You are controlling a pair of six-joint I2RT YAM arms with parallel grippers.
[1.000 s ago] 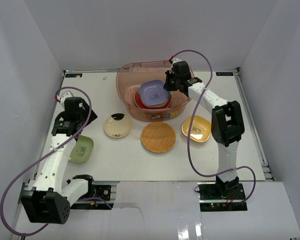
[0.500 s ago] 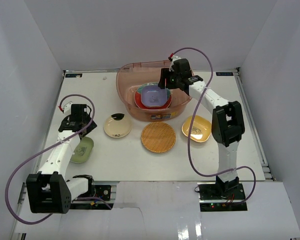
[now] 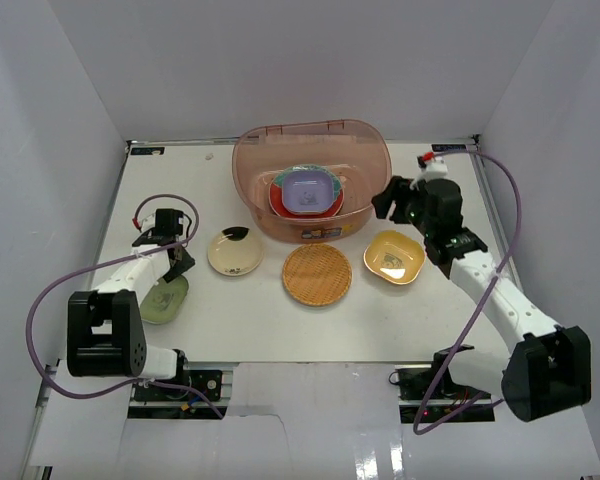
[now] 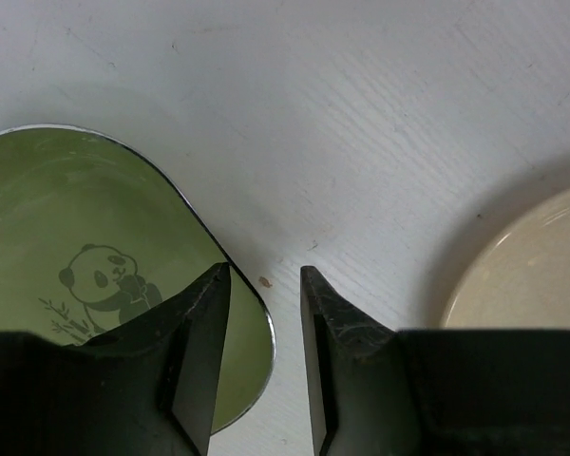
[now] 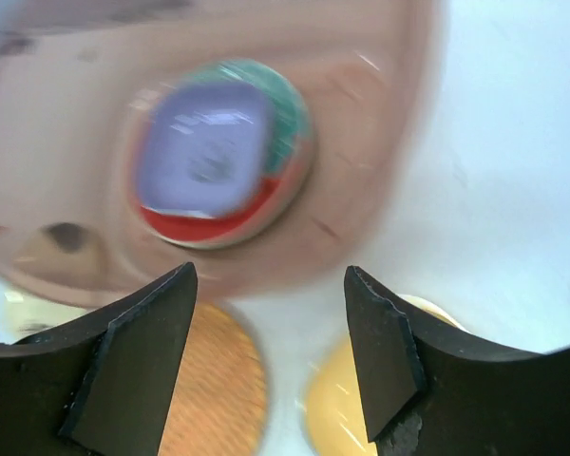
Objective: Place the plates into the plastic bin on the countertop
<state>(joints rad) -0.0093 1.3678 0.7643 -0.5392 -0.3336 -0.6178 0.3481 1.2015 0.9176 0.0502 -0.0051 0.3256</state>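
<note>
While the left claw (image 4: pixel 266 275) is settling low at the near-left of the tabletop (image 3: pixel 250 320), its jaws are narrowing around the right rim of the green plate (image 4: pixel 95 237). 1 finger is sitting over the panda picture and the other over bare white. A gap is showing on both sides of the rim, so I am judging it not yet pinched.

Just beyond, the orange woven plate (image 3: pixel 317 274), the cream round plate (image 3: pixel 235 252) and the yellow plate (image 3: pixel 393 256) are lying untouched.

Farther back, the right claw (image 3: pixel 388 200) is hanging wide and empty beside the plastic bin (image 3: pixel 310 128). It has pulled out of the bin and released the purple plate (image 3: pixel 307 188), which is now resting inside on the red plate (image 3: pixel 277 200) and the teal plate (image 3: pixel 298 170).

That is making 3 plates binned and 4 waiting, and the green one is looking like the next to go.
</note>
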